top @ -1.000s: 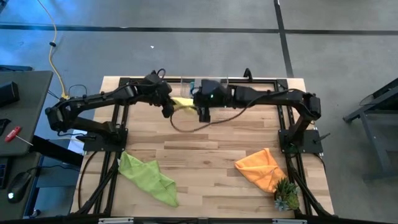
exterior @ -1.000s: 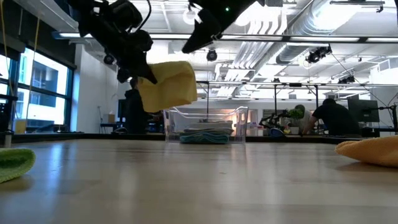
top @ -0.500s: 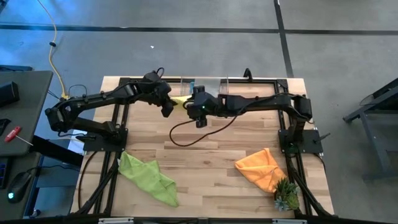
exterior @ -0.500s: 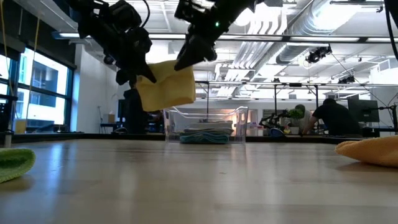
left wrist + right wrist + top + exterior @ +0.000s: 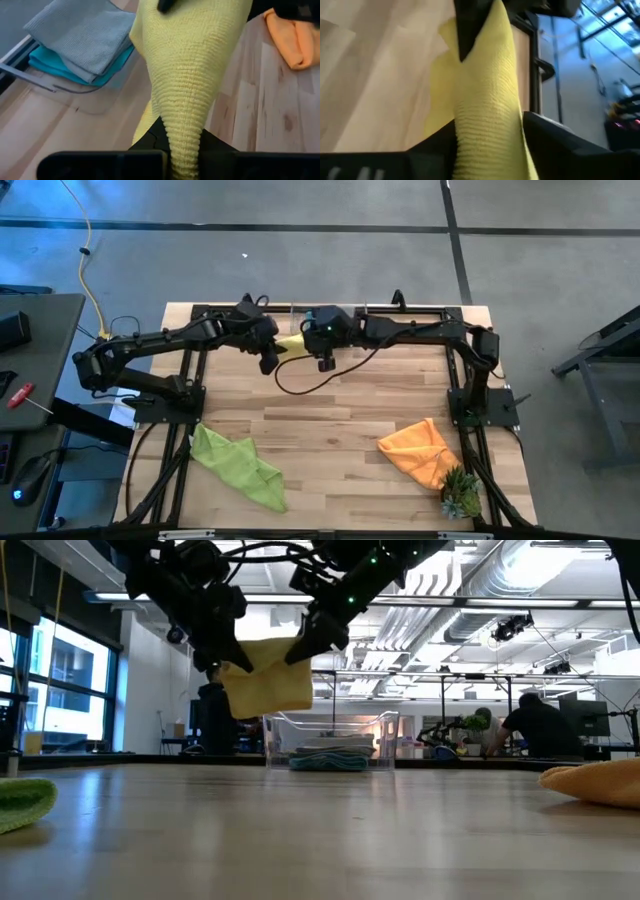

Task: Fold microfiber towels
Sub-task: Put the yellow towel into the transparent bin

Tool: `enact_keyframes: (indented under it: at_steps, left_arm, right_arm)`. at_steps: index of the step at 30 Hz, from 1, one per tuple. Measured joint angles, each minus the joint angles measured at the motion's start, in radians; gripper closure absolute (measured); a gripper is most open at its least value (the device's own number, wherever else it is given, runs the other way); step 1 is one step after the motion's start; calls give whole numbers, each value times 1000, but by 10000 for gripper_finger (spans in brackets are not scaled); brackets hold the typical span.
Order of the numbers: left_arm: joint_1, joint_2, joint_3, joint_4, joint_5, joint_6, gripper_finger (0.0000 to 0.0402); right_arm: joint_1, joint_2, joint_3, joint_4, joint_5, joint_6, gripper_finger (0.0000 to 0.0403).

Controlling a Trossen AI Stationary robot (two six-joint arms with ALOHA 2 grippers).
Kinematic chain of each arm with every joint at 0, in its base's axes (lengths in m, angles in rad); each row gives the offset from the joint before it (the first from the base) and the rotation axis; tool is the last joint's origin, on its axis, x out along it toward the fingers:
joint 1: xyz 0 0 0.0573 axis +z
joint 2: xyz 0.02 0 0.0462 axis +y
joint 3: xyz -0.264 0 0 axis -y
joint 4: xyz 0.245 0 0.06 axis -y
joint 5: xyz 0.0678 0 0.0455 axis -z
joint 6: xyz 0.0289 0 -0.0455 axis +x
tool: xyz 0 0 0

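We see the yellow towel [image 5: 268,675] hanging in the air in the upper left of the low view, stretched between the two grippers above the table [image 5: 330,420]. The left gripper [image 5: 270,360] is clamped tight on one corner, and in its wrist view the ribbed, waffle-knit cloth [image 5: 192,75] runs straight up out of the pinched fingers as a widening cone. The right gripper [image 5: 322,363] meets the opposite corner just beside the left one near the top centre of the high view; its wrist view shows the cloth [image 5: 485,115] lying between its dark fingers, though we cannot tell whether they are pressing on it yet. Behind the towel, a clear plastic bin [image 5: 330,743] holds a folded grey towel [image 5: 80,37] resting on a folded teal towel [image 5: 55,62]. The lime green towel [image 5: 240,465] lies crumpled at the lower left of the table, and the orange towel [image 5: 420,448] lies bunched at the lower right, touching a small spiky green plant [image 5: 460,494].
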State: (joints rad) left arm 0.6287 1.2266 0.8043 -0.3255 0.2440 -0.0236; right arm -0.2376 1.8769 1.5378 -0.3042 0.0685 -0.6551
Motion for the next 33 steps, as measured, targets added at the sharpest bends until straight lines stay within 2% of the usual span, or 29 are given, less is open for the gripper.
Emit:
enact_keyframes:
  at_steps: [4,7,8,12,16,20,24,31,33]
  left_arm:
    - [-9,0,0,5,-10,47,393]
    - [-9,-3,0,10,-42,90,367]
    - [-9,-3,4,5,-46,111,355]
    - [-1,-10,56,-78,-46,181,303]
    - [0,-10,115,-152,-46,244,255]
    - [0,-10,135,-161,-36,299,235]
    - [0,-10,137,-124,2,315,259]
    - [2,-10,137,10,14,347,377]
    - [10,-10,137,33,16,348,394]
  right_arm:
    - [-1,0,0,20,-27,-29,304]
    - [-1,0,0,21,-37,-53,376]
    - [-1,0,0,20,-40,-53,388]
    - [-19,-20,0,1,-76,-23,384]
    - [-53,-53,0,-14,-115,6,398]
    - [-79,-76,0,-28,-156,27,399]
    - [-98,-86,0,-61,-186,28,400]
    - [-124,-91,0,-116,-190,48,402]
    - [-130,-93,0,-122,-190,54,402]
